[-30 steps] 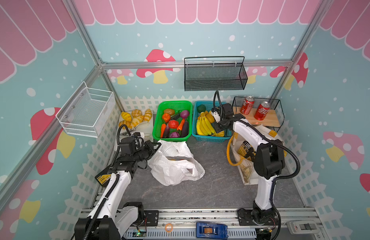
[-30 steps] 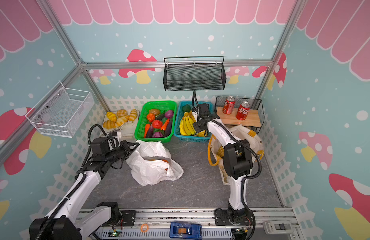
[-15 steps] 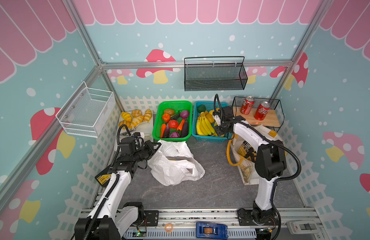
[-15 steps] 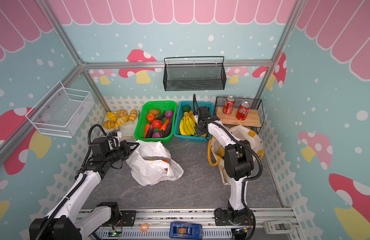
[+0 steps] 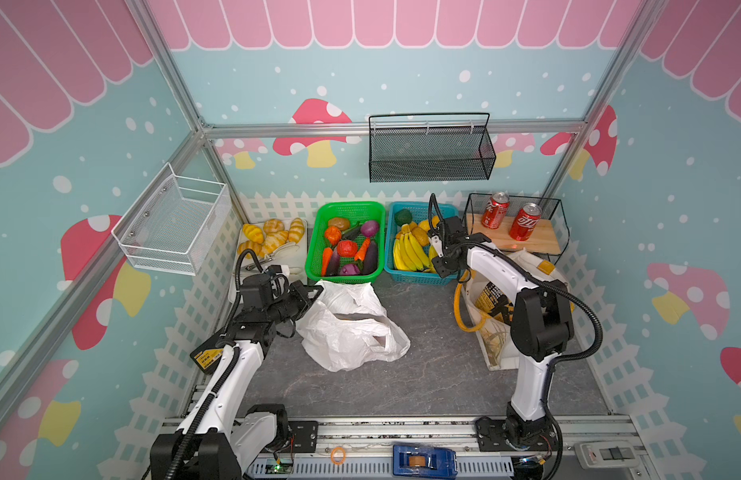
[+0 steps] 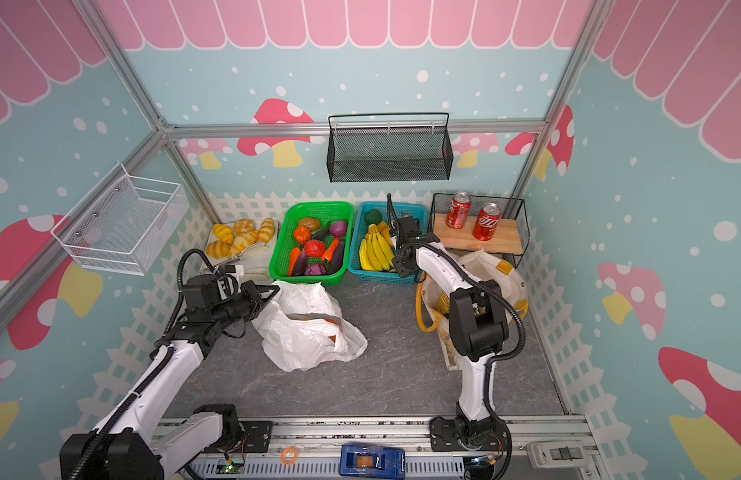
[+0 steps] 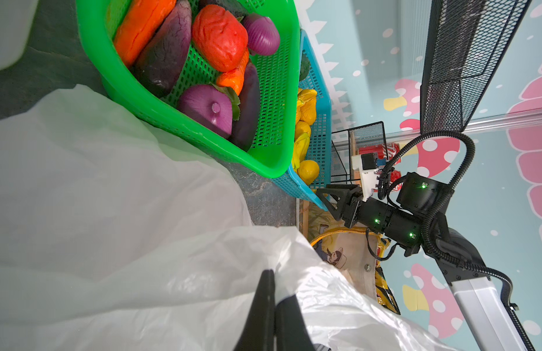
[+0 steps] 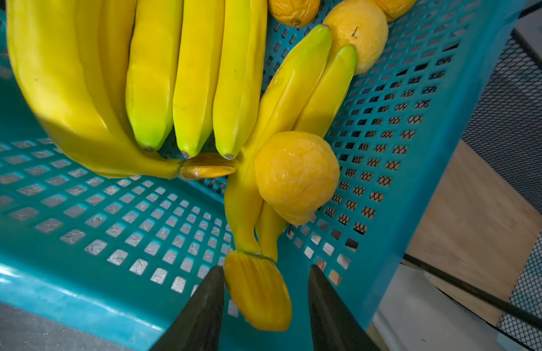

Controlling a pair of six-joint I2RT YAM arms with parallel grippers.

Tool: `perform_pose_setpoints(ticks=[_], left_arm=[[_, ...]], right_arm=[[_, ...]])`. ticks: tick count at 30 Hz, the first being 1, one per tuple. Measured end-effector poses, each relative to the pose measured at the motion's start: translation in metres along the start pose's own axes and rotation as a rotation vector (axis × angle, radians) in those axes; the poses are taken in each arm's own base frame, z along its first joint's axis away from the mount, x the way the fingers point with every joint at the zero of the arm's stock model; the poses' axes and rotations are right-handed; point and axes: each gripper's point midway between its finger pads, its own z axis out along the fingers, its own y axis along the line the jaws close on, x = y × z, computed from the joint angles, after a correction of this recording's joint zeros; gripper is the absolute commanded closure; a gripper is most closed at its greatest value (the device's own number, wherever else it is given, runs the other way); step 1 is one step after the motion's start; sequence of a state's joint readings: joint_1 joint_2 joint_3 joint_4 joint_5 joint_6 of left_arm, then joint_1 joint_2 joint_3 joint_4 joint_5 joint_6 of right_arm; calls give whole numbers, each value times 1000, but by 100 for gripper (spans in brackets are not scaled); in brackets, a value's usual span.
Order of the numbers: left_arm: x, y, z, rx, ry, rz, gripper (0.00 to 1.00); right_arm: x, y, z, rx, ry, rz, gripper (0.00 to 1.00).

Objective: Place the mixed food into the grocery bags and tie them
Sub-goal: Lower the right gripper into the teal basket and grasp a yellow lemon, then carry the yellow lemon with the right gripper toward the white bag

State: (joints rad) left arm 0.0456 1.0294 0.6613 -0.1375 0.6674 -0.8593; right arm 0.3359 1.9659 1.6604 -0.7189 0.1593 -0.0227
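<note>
The left arm rises from its base at the front edge, its white link slanting toward the back, and its wrist bends sideways so that the left gripper (image 5: 314, 291) lies level, pointing at the thin, crinkly white plastic bag (image 5: 348, 332). In the left wrist view its dark fingers (image 7: 268, 304) are pressed together with a fold of the bag's film pinched between them, holding the bag's rim up beside the green slotted plastic basket (image 5: 314, 249). The bag slumps on the grey table, and something orange (image 6: 330, 338) shows inside its mouth.

The right arm stands upright from its base, folds at the elbow and stretches its white forearm back and across to the teal slotted plastic basket (image 5: 418, 276). The wrist tips down, and the right gripper (image 8: 265, 270) dips into the basket's near corner. Its jaws stand apart on either side of the stubby stem of a small pair of yellow toy bananas (image 8: 281, 106). One finger is at the stem and the other is clear of it, so nothing is clamped. A knobbly yellow pear-like fruit (image 8: 297, 176) rests against this pair, next to a larger bunch of yellow bananas (image 8: 154, 76).

The cream cloth tote with yellow handles (image 5: 495, 357) sits under the right arm, with a yellow-and-black snack packet (image 5: 491, 295) inside it.
</note>
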Motion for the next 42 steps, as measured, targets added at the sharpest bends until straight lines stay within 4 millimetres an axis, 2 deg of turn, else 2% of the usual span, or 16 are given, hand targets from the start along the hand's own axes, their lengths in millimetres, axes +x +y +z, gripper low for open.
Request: perform_pose_setpoints(ticks=[5, 10, 14, 18, 24, 31, 37, 42], left_arm=[[0, 0, 0, 0, 0, 0, 100], [0, 1, 0, 0, 0, -1, 100], [1, 2, 1, -1, 1, -2, 100], [1, 2, 1, 0, 0, -1, 100], [1, 2, 1, 2, -1, -4, 100], [1, 2, 1, 5, -1, -5, 100], [1, 2, 1, 5, 0, -5, 100], [1, 2, 1, 6, -1, -4, 100]], right_arm=[[2, -9, 1, 14, 5, 16, 54], [1, -12, 6, 7, 1, 37, 50], [-13, -6, 12, -32, -34, 62, 45], [-32, -10, 17, -19, -75, 92, 38], [-39, -19, 33, 33, -70, 114, 26], [-39, -24, 63, 83, -31, 109, 28], [-38, -22, 70, 93, -17, 100, 35], [-42, -24, 71, 97, -18, 94, 51]])
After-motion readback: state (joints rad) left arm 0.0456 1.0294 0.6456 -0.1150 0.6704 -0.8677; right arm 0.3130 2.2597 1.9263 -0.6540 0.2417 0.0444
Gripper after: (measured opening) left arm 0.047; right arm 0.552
